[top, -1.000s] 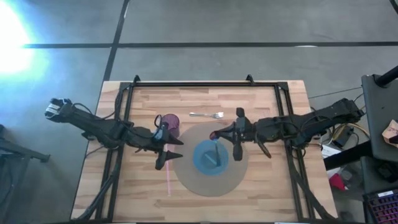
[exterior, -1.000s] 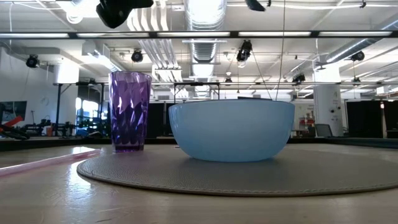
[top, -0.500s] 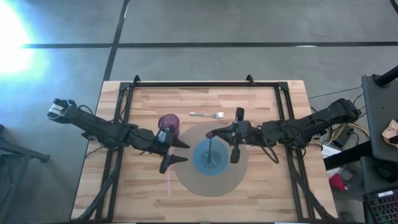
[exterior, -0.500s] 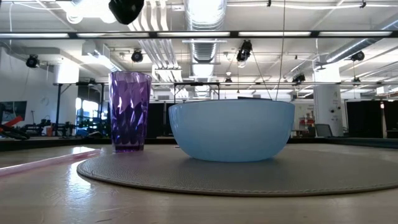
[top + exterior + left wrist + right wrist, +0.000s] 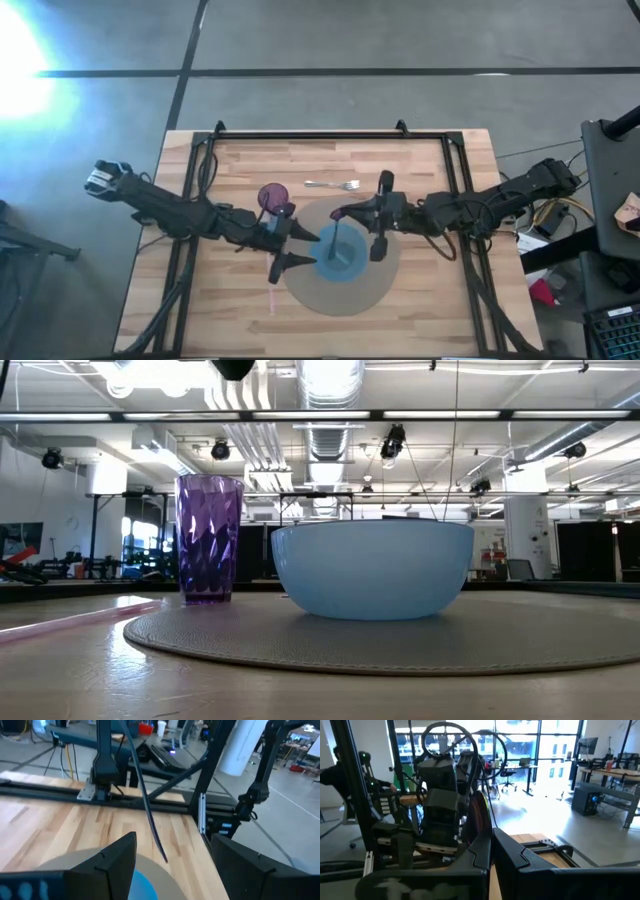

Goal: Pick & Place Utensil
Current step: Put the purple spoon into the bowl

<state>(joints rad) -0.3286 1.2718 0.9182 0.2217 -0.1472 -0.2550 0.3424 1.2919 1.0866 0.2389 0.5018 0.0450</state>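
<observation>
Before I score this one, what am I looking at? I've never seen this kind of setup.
Two dark robot arms work at a wooden table. One picture looks straight down, one looks level across the tabletop, and two come from cameras on the arms' wrists. On the table lie a round grey mat with a blue bowl on it, a purple cup, a fork and a pink straw. The left gripper is open and empty beside the bowl. The right gripper is shut and appears to hold a thin dark utensil hanging over the bowl.
</observation>
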